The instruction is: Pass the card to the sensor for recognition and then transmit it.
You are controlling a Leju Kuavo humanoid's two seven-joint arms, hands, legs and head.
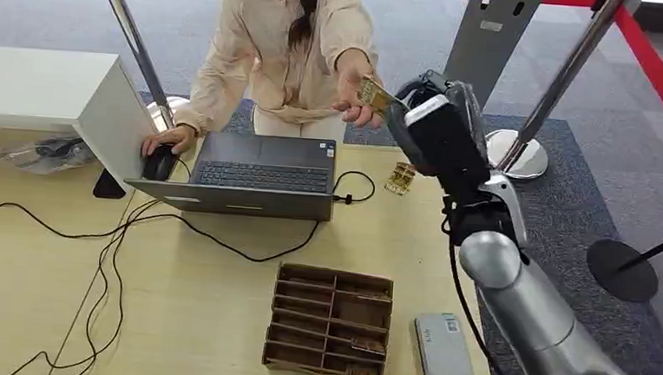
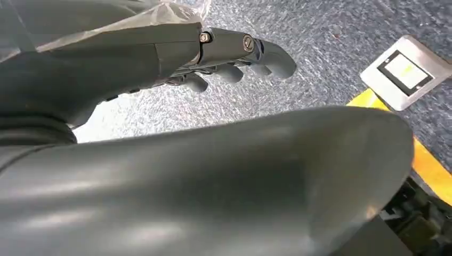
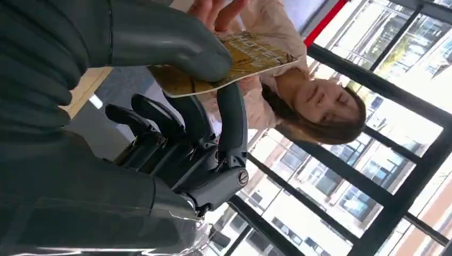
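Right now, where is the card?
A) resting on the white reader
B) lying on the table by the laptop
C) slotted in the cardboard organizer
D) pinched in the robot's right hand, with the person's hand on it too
D: the right hand pinches the card between thumb and finger, and the person's hand grips its far end above the table.
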